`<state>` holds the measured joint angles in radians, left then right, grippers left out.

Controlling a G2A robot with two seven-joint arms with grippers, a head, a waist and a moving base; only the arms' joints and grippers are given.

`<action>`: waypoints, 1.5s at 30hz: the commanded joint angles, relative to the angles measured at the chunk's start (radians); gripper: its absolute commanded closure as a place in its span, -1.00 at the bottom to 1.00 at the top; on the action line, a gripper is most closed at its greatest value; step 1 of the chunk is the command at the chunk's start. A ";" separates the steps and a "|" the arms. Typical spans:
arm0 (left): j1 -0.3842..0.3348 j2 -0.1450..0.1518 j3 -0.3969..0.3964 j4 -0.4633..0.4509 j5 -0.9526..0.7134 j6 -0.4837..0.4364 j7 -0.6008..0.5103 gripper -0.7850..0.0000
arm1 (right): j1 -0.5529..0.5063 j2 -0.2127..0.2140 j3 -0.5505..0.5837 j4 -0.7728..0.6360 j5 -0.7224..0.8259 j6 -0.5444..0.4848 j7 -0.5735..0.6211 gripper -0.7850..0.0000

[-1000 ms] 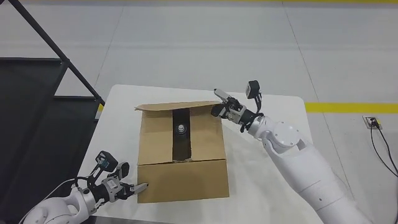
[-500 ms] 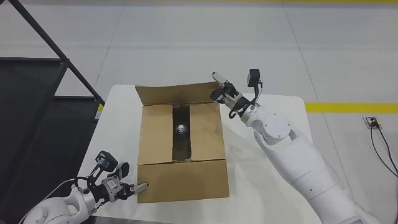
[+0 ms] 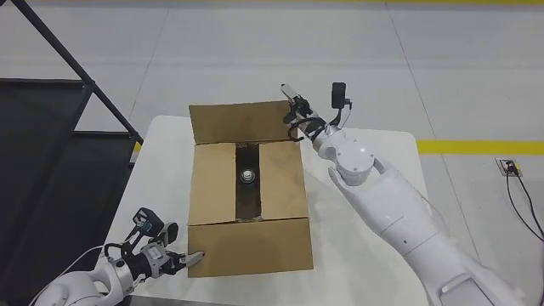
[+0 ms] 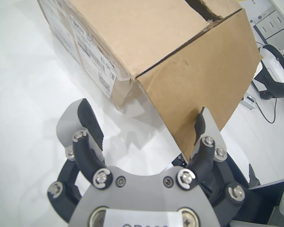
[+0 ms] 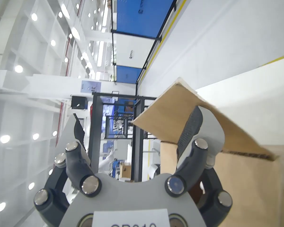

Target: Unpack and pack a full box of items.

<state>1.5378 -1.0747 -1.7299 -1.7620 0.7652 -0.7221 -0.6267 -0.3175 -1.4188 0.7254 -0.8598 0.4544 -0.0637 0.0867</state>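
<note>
Two grippers, both spread wide, holding nothing: right gripper point(image 5: 136, 115) at far flap point(image 3: 238, 123) corner, left gripper point(image 4: 143, 106) at near flap point(image 3: 251, 246) corner; box point(image 3: 280, 178) centred on table point(image 3: 365, 246), side flaps nearly shut, round-capped item point(image 3: 246, 175) down the gap.

Brown cardboard box point(image 3: 208, 183) on the table point(image 3: 161, 170), end flaps open (bottle point(image 3: 247, 175) inside).

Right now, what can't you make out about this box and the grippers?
Contents of the box: top view, its side flaps cover all but a dark slot.
The round-topped item in the slot: too small and shadowed to identify.
Whether the right gripper touches the far flap: right wrist view, a finger covers the spot.
</note>
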 commanded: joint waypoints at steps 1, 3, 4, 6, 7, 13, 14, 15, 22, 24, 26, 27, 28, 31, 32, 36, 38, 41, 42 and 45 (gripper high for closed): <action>0.009 0.002 -0.002 -0.004 -0.004 0.004 0.010 -1.00 | 0.048 -0.036 -0.035 0.090 -0.005 0.018 -0.029 -1.00; 0.017 0.004 -0.002 -0.009 -0.006 0.006 0.016 -1.00 | 0.085 -0.067 -0.063 0.168 -0.012 0.034 -0.038 -1.00; 0.022 0.004 -0.002 -0.011 -0.007 0.006 0.019 -1.00 | 0.098 -0.082 -0.073 0.201 -0.005 0.037 -0.032 -1.00; 0.029 0.006 -0.002 -0.015 -0.007 0.007 0.025 -1.00 | 0.123 -0.110 -0.095 0.269 -0.010 0.041 -0.006 -1.00; 0.031 0.007 -0.001 -0.015 -0.008 0.009 0.028 -1.00 | 0.133 -0.123 -0.101 0.301 -0.008 0.043 -0.001 -1.00; 0.036 0.012 0.002 -0.017 -0.009 0.013 0.039 -1.00 | 0.168 -0.186 -0.133 0.441 -0.024 0.057 0.066 -1.00; 0.036 0.013 0.003 -0.018 -0.009 0.014 0.041 -1.00 | 0.172 -0.194 -0.135 0.459 -0.026 0.059 0.074 -1.00; 0.036 0.014 0.003 -0.018 -0.009 0.014 0.043 -1.00 | 0.176 -0.200 -0.136 0.475 -0.029 0.059 0.087 -1.00; 0.032 0.020 0.008 -0.016 -0.008 0.017 0.055 -1.00 | 0.197 -0.224 -0.126 0.555 -0.048 0.016 0.175 -1.00; 0.031 0.022 0.007 -0.016 -0.007 0.017 0.057 -1.00 | 0.201 -0.225 -0.121 0.571 -0.056 0.006 0.199 -1.00; 0.031 0.023 0.006 -0.015 -0.008 0.018 0.060 -1.00 | 0.203 -0.225 -0.118 0.581 -0.064 0.000 0.215 -1.00; 0.031 0.025 0.004 -0.014 -0.008 0.018 0.061 -1.00 | 0.206 -0.225 -0.117 0.589 -0.074 -0.001 0.230 -1.00; 0.031 0.025 0.003 -0.013 -0.008 0.019 0.062 -1.00 | 0.207 -0.225 -0.114 0.593 -0.079 -0.002 0.235 -1.00; 0.031 0.028 0.001 -0.008 -0.002 0.022 0.065 -1.00 | 0.208 -0.223 -0.105 0.604 -0.088 -0.011 0.242 -1.00; 0.031 0.029 0.002 -0.006 0.000 0.023 0.065 -1.00 | 0.209 -0.222 -0.103 0.606 -0.092 -0.013 0.244 -1.00; 0.032 0.032 0.007 0.001 0.011 0.028 0.074 -1.00 | 0.207 -0.217 -0.089 0.610 -0.100 -0.030 0.271 -1.00; 0.032 0.033 0.011 0.005 0.021 0.032 0.078 -1.00 | 0.209 -0.214 -0.085 0.614 -0.113 -0.023 0.289 -1.00; 0.030 0.034 0.022 0.009 0.046 0.045 0.092 -1.00 | 0.205 -0.212 -0.079 0.611 -0.129 -0.014 0.283 -1.00; 0.029 0.034 0.026 0.013 0.051 0.049 0.097 -1.00 | 0.204 -0.211 -0.077 0.612 -0.133 -0.007 0.275 -1.00; 0.024 0.035 0.038 0.020 0.066 0.058 0.108 -1.00 | 0.198 -0.212 -0.070 0.604 -0.144 0.003 0.258 -1.00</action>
<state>1.5637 -1.0405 -1.6968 -1.7451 0.8248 -0.6666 -0.5225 -0.1177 -1.6307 0.6524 -0.2540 0.3139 -0.0638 0.3516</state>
